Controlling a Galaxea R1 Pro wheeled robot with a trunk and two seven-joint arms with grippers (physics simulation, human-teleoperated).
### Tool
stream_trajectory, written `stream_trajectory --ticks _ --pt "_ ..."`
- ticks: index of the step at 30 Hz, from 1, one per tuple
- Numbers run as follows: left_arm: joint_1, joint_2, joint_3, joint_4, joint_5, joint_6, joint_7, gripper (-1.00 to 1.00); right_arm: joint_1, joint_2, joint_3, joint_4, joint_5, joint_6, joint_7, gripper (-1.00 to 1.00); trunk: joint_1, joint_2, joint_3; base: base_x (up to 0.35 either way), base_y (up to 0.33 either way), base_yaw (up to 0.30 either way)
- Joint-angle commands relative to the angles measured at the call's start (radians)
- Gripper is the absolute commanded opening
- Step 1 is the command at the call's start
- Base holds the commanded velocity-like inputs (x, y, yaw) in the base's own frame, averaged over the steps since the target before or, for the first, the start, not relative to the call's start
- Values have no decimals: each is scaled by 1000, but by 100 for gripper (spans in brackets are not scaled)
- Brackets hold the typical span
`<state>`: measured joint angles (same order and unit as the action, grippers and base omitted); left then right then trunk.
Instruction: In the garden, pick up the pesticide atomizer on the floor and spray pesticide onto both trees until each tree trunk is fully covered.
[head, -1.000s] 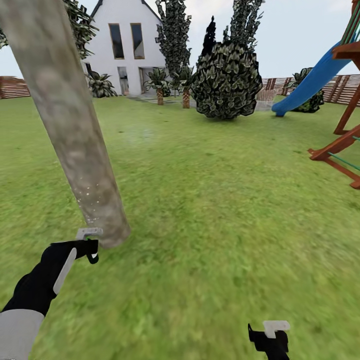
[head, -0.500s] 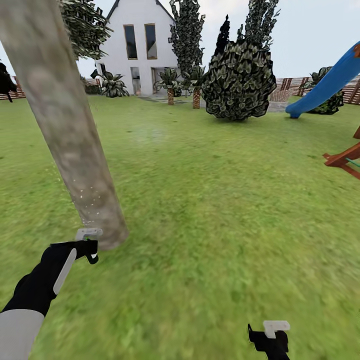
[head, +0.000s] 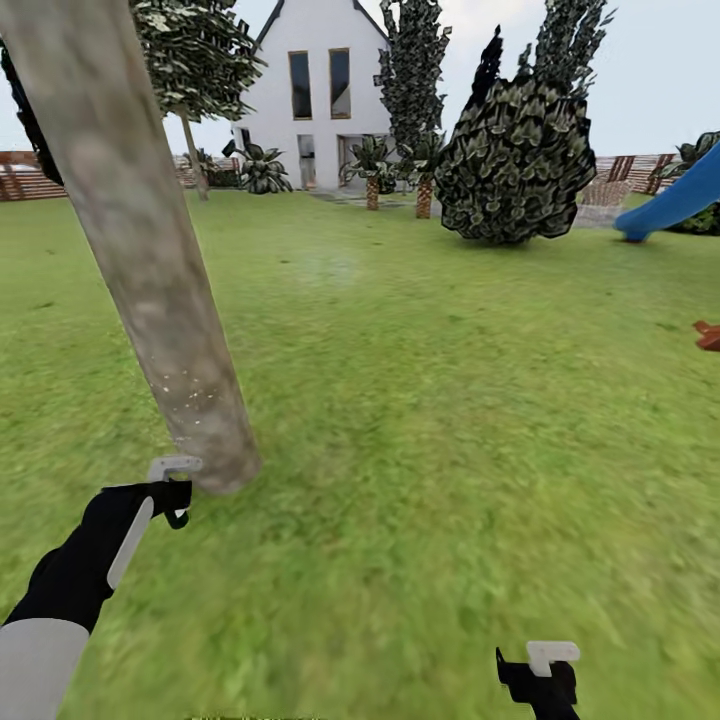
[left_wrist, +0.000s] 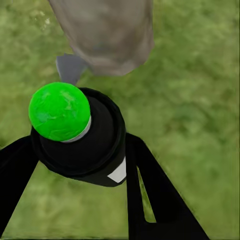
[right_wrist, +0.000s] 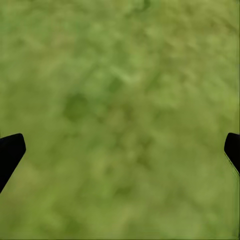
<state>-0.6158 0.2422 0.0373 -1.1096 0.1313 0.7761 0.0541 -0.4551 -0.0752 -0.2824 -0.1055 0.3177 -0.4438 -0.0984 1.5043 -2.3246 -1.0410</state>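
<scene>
The pesticide atomizer (head: 172, 478) has a dark body and a light grey nozzle, and in the left wrist view (left_wrist: 82, 142) a green ball tops it. My left gripper (head: 160, 497) is shut on its body, one black finger on each side (left_wrist: 80, 150). The nozzle points at the foot of a thick mottled beige-grey tree trunk (head: 150, 260), a short gap away; pale specks dot the lower bark. That trunk's base (left_wrist: 107, 35) lies just past the nozzle. My right gripper (head: 540, 672) hangs low over the grass, open and empty (right_wrist: 120, 150).
Grass (head: 430, 400) stretches ahead. At the back stand a white house (head: 320, 100), a big dark round bush (head: 515, 165), small palms (head: 372, 165) and a leafy tree with a slanting trunk (head: 193, 155). A blue slide (head: 675, 200) and a fence are at far right.
The camera has turned left, so the house, bush and slide have slid rightward in the picture. Both arms keep their places; the atomizer stays at the trunk's foot.
</scene>
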Motion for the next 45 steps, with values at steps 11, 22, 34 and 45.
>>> stream_trajectory --ticks 11,22,34,45 --pt "-1 -1 -2 0 17 2 16 -100 -1 -1 -6 1 12 -4 -4 100 0 0 -1 120 -246 93" --pt "1 -1 -2 1 18 2 18 -100 -1 0 -4 1 11 -3 -4 100 0 0 -1 160 -236 122" --pt "1 -3 -2 101 13 -29 20 -100 -1 0 -5 1 11 -3 -4 100 0 0 -1 123 -254 149" --pt "1 0 0 152 13 -58 20 -100 -1 0 -5 1 11 -3 -4 100 0 0 -1 142 -254 180"
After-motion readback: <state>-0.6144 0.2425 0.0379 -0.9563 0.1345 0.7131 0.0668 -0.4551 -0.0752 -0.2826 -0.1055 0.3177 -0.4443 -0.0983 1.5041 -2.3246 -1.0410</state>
